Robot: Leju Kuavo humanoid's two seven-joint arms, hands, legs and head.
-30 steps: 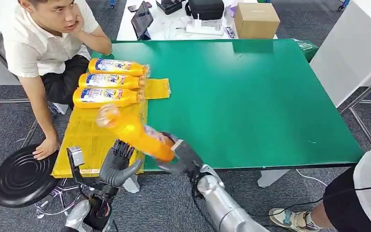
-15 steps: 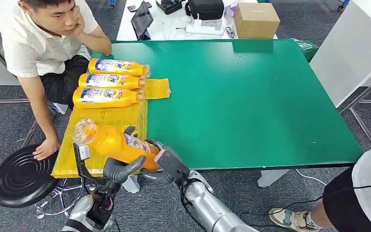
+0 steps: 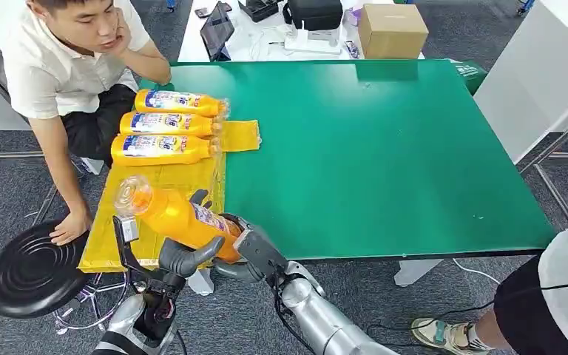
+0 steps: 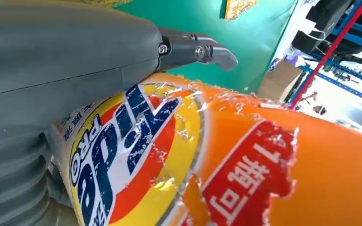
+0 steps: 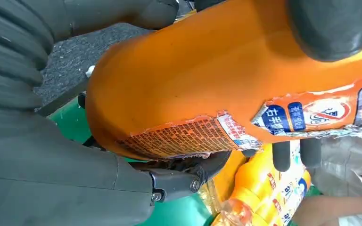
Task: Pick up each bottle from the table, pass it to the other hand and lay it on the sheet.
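An orange bottle (image 3: 177, 217) hangs in the air over the near left corner of the green surface (image 3: 384, 148), above the near end of the yellow sheet (image 3: 137, 211). Its long axis runs on a slant: the clear cap end points up and away to the robot's left, toward the seated person (image 3: 66, 66), and the base points down to the right. Both hands are on it. The right hand (image 3: 248, 251) clasps the base end, and the right wrist view shows its thumb and dark fingers wrapped around the orange body. The left hand (image 3: 185, 255) cradles the middle from underneath, with its fingers open over the label in the left wrist view. Three more orange bottles (image 3: 164, 124) lie side by side on the far part of the sheet, caps pointing right.
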